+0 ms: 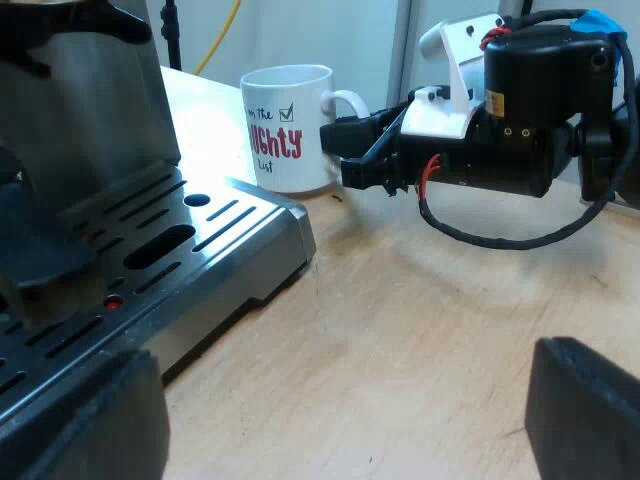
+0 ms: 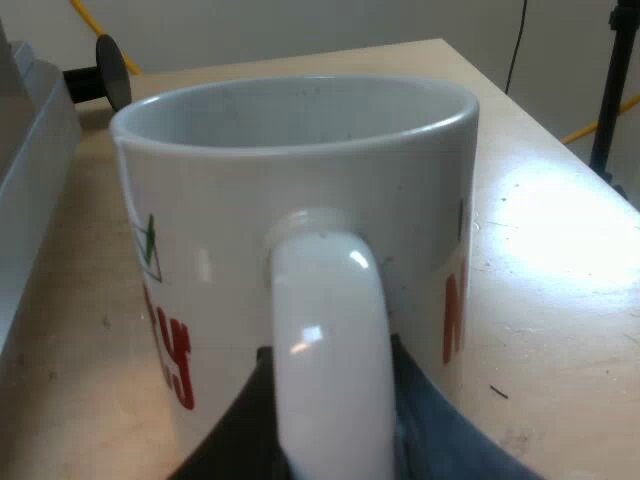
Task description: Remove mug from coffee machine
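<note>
- White ceramic mug with red lettering (image 1: 285, 130) is standing on the wooden bench (image 1: 420, 330), beside the steel espresso machine's drip tray (image 1: 170, 250).
- Right gripper (image 1: 345, 150) is clasping its handle (image 2: 330, 340).
- Left gripper (image 1: 330, 430) is hanging wide open.

The right gripper (image 1: 338, 152) has two black, blocky fingers (image 1: 362, 172) on a black base. Behind them sits a glossy white moulded bracket (image 1: 450, 105) with rounded corners. Next comes a fat matte-black cylindrical housing (image 1: 540, 110), which carries a small yellow label (image 1: 493, 100) and a row of tiny round screw holes (image 1: 515, 131). A bright blue piece (image 1: 598, 20) tops the housing. The left gripper (image 1: 335, 410) has two broad, matte black pads (image 1: 85, 420) with softly rounded edges. Close up in the right wrist view, the right gripper's fingers look black on one side and grey-blue on the other.
</note>
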